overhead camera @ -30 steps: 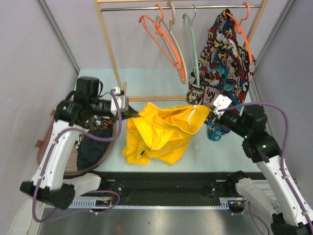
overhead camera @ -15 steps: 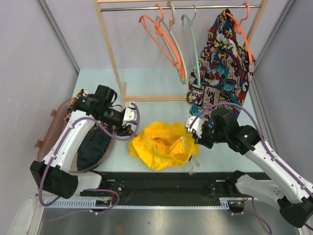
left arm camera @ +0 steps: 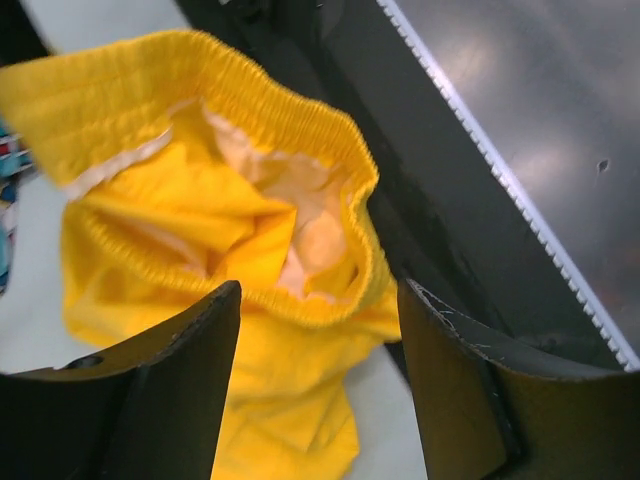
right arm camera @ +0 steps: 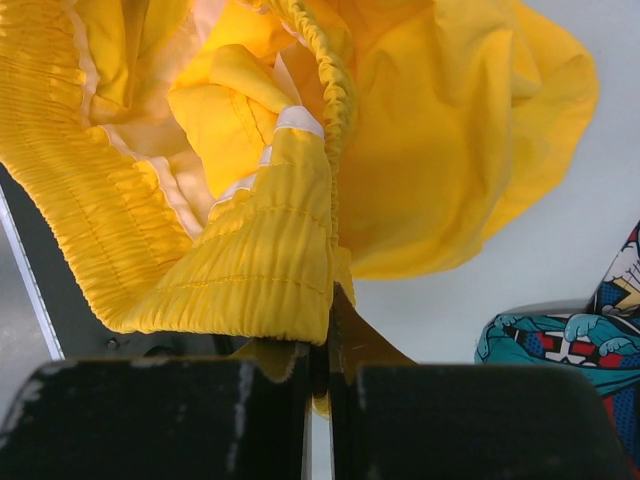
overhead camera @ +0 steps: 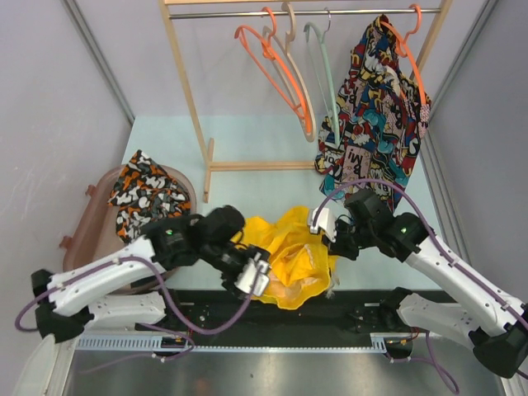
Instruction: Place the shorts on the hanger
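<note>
Top view: shorts (overhead camera: 290, 260) are lying crumpled at the near edge of the table (overhead camera: 247, 140), near side lapping onto the dark strip (overhead camera: 198, 303) in front of the bases. Hanger (overhead camera: 323, 70) is hanging on the rail (overhead camera: 289, 12) at the back, well apart from them, between the beige hanger (overhead camera: 290, 49) and the comic-print garment (overhead camera: 379, 107). Left gripper (overhead camera: 254, 278) is hovering at the heap's near-left side, right gripper (overhead camera: 320, 223) is sitting at its far-right side. Heap is running roughly between the two claws, but it's too bunched to call a true long axis. Left wrist: left gripper (left arm camera: 318, 300) is standing with jaws apart, nothing between them, waistband (left arm camera: 330, 130) gaping just beyond the fingertips, opening facing this camera. Right wrist: right gripper (right arm camera: 320, 365) is clamping shut on a fold of the elastic waistband, rest of the shorts (right arm camera: 460, 150) sagging away onto the table. Handling call: light, limp, probably a bit slick, not holding any shape, so it's going to droop and bunch. The gathered elastic is the thickest, grippiest part, so I'd be taking the second pinch on the waistband opposite the right claw's, to stretch the band straight for the hanger
</note>
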Action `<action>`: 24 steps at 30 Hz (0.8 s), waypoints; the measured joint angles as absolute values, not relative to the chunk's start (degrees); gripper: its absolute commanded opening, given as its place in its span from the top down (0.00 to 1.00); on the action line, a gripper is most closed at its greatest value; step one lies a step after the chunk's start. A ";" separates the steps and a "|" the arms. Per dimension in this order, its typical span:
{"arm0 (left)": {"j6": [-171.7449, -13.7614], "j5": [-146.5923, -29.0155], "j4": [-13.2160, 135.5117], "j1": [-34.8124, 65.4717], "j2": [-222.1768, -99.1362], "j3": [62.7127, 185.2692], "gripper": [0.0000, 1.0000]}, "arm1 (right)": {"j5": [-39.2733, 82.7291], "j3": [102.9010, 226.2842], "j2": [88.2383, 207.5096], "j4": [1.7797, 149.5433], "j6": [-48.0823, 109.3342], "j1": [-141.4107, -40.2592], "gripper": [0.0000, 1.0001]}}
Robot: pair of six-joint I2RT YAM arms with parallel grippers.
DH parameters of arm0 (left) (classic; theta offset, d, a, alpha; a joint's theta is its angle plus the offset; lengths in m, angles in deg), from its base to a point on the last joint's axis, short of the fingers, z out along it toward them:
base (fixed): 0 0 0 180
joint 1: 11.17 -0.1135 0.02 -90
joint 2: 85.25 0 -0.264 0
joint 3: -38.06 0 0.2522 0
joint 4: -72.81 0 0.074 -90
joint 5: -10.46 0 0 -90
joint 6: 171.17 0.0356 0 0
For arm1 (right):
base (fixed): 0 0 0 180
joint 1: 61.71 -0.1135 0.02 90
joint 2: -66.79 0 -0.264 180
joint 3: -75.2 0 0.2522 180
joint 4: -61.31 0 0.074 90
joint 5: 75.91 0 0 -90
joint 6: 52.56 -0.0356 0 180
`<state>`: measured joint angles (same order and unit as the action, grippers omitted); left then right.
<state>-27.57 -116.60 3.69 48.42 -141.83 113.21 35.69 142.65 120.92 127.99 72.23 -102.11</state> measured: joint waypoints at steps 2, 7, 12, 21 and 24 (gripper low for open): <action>-31.66 -114.20 8.35 53.93 -144.69 111.48 0.31 | 35.41 142.63 121.10 127.91 71.96 -102.11 0.91; -35.44 -108.25 12.74 64.93 -150.29 108.68 0.29 | 34.64 142.63 121.60 127.64 71.72 -102.11 0.85; -36.88 -103.75 15.12 68.29 -159.92 109.40 0.34 | 33.90 142.63 121.75 127.05 71.50 -102.09 0.85; -30.96 -98.90 9.07 66.13 -159.25 105.73 1.00 | 32.37 142.63 121.77 127.36 71.75 -101.48 0.49; -23.59 -99.44 1.33 59.94 -148.06 104.77 1.00 | 32.46 142.63 121.58 128.32 72.71 -100.93 0.13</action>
